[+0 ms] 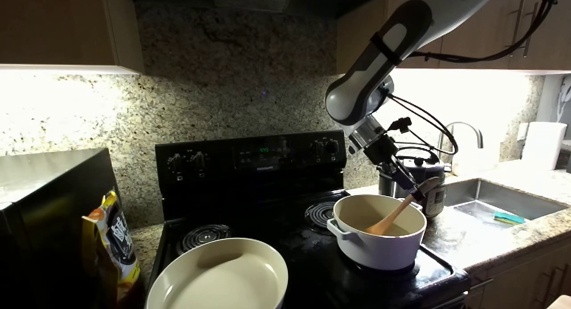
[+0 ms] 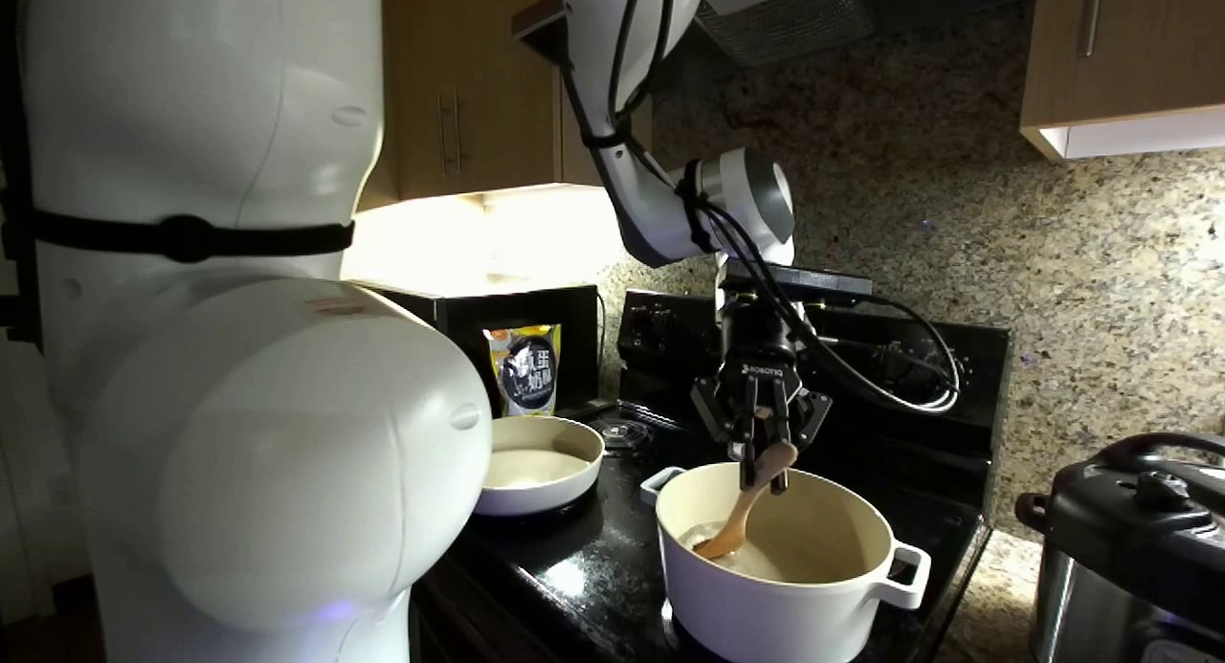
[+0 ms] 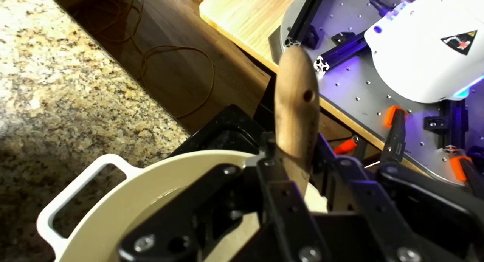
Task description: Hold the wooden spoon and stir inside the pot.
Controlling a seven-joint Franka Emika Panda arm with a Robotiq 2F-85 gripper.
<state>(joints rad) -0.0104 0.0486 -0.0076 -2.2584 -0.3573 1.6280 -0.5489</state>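
the pincer [image 2: 764, 478] is clamped on the wooden spoon [image 2: 743, 510], handle end jutting beyond it, head below it inside the pot [image 2: 766, 615].

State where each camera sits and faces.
In an exterior view: before the stove, facing its back panel; arm and gripper show.
In an exterior view: beside the robot's white arm segment, facing across the pot toward the yellow-edged bag; gripper shows.
Wrist view: behind the fingers, facing past them to the robot's base.
Both exterior views share pot and wooden spoon.
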